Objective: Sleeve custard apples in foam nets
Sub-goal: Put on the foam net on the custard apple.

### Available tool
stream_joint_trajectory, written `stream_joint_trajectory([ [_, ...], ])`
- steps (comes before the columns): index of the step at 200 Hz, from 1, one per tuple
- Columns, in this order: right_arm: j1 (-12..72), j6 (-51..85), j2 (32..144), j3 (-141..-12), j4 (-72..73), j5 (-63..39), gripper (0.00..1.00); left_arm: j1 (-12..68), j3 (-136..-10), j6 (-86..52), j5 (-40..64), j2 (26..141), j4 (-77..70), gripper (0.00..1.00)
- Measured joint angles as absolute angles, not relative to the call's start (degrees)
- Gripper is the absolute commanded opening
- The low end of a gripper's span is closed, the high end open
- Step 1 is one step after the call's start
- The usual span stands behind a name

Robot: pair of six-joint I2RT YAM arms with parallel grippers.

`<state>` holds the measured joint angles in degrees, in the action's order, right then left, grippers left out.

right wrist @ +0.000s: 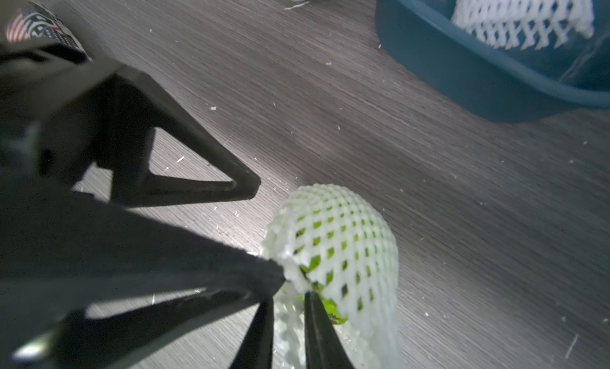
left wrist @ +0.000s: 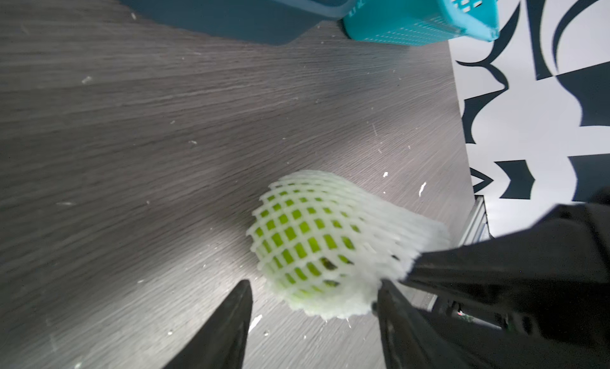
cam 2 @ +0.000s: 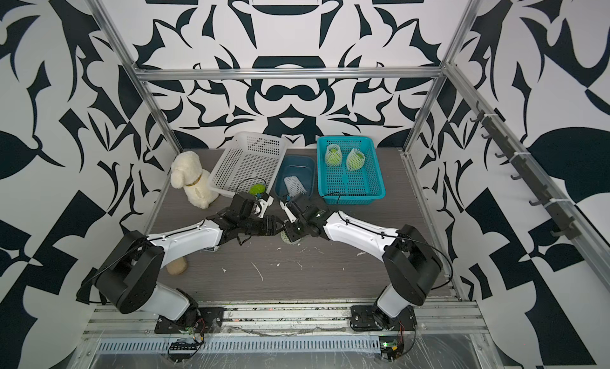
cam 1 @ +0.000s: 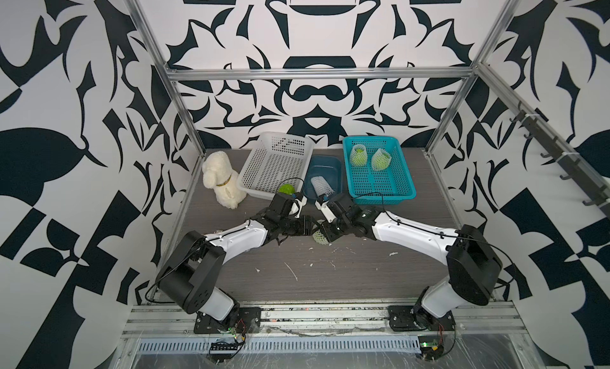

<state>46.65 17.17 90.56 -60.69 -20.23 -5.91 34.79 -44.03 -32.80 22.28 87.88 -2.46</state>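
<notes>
1. Landmark: dark blue tub (cam 1: 330,174) at the back of the table (cam 1: 330,271).
2. Step in hand, as I read it: the third fruit of four, at the close of sleeving. A custard apple (left wrist: 307,242) lies on the table on the robot's side of the tub, apart from it. A foam net (right wrist: 350,232) is wrapped round it, and both grippers meet over it.
3. Tally:
   - A sleeved fruit (cam 1: 358,156) and its sleeved neighbour (cam 1: 381,159) sit in the teal basket (cam 1: 379,182), just beside the tub on the robot's right.
   - One bare custard apple (cam 1: 286,188) sits in the white basket (cam 1: 274,166), just beside the tub on the left.
   - One spare foam net (cam 1: 321,184) lies inside the tub.
4. Left gripper (left wrist: 313,285): jaws wide, straddling the end of the netted fruit. One finger touches the net's edge and the other is clear of it. It holds nothing.
5. Right gripper (right wrist: 288,306): jaws narrow, with the net's wall at its open end between them. One jaw sits inside the mouth against green skin. I cannot tell whether the foam is pinched or loose.
6. Next move, judged:
   - Free the net, then take the fruit round its body with wide jaws and carry it to the teal basket.
   - Gripping the foam alone risks the fruit sliding out of the open mouth, where green shows.
</notes>
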Motion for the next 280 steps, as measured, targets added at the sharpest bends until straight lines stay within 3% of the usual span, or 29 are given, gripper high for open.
stream_joint_trajectory([
  [29, 46.65, 17.12, 90.3, -60.66, -20.21, -6.0, 0.48, 34.79, -44.14, -32.82, 21.43, 90.45, -2.39, 0.61],
  [85, 46.11, 17.04, 85.38, -60.58, -20.32, -5.78, 0.49, 34.81, -46.28, -32.84, 21.71, 92.68, -3.51, 0.6],
  [140, 43.11, 17.89, 82.37, -60.49, -22.13, -2.68, 0.44, 34.81, -46.28, -32.86, 21.82, 92.71, -3.64, 0.6],
  [176, 40.64, 18.28, 82.21, -58.59, -22.24, -1.98, 0.36, 34.81, -46.28, -32.84, 21.8, 92.68, -3.62, 0.6],
  [226, 40.18, 19.31, 86.48, -57.56, -21.15, -3.2, 0.0, 34.85, -45.87, -33.15, 20.73, 90.56, -1.37, 0.65],
  [280, 40.16, 19.57, 88.38, -57.6, -18.46, -5.76, 0.0, 34.85, -45.84, -33.15, 17.89, 82.08, 3.7, 0.77],
])
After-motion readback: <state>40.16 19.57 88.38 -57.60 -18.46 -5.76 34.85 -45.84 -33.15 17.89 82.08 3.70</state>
